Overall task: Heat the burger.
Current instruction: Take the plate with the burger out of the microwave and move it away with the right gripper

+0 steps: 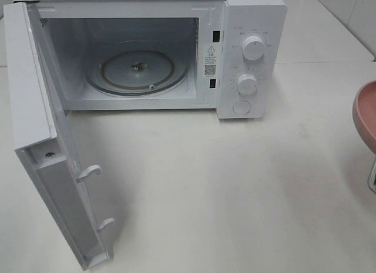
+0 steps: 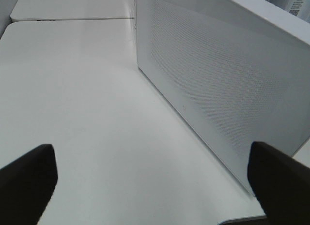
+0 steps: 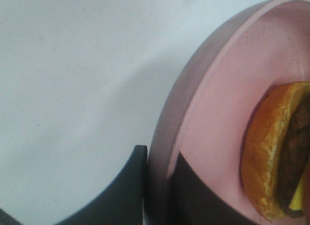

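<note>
The right gripper [image 3: 157, 186] has its two dark fingers [image 3: 121, 191] pinched on the raised rim of the round pink plate [image 3: 213, 123], one finger outside the rim and one inside. On that plate lies the burger [image 3: 271, 157], a glossy golden-brown bun with a dark patty and a sliver of yellow cheese showing at its edge. In the high view only the plate's edge shows, at the far right, well apart from the oven. The left gripper [image 2: 150, 179] has its black fingers [image 2: 29, 179] spread wide and empty, just beside the perforated white microwave door [image 2: 218, 75].

That door stands swung fully open, baring the round glass turntable [image 1: 138, 67] inside the white boxy microwave oven [image 1: 252, 26] on the pale table [image 1: 235, 191].

The step in hand appears to be carrying the plated burger to the oven. Next, the plate must travel level across the table, clear the cavity's lip, and settle centred on the turntable.
</note>
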Motion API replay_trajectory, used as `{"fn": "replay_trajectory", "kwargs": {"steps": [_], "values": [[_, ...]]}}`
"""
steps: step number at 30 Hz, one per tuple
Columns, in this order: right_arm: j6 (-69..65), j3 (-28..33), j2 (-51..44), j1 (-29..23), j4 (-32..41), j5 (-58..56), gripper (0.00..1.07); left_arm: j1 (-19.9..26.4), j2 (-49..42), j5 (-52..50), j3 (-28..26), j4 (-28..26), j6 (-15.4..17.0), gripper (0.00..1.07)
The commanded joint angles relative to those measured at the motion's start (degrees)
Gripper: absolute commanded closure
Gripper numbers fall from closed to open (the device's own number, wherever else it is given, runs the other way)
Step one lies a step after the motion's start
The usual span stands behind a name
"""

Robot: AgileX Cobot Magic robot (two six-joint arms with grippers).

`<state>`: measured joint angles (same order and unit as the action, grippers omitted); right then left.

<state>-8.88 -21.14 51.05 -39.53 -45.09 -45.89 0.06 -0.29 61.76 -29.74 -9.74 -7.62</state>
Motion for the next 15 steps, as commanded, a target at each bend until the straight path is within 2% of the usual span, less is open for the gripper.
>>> {"fn": "replay_trajectory", "kwargs": {"steps": [1, 9, 15], "values": [[-7.4, -1.1, 4.7, 0.1, -6.5, -0.2, 1.07, 0.1, -0.9, -0.4, 0.1, -0.1, 0.1, 0.06], [-30.5, -5.8, 18.6, 0.2, -11.2, -3.6, 1.07, 0.1, -0.9, -0.4, 0.1, -0.1, 0.1, 0.06], [-41.0, -7.1, 25.3, 0.2, -12.7, -4.9, 1.07, 0.1, -0.9, -0.4, 0.1, -0.1, 0.1, 0.06]]}}
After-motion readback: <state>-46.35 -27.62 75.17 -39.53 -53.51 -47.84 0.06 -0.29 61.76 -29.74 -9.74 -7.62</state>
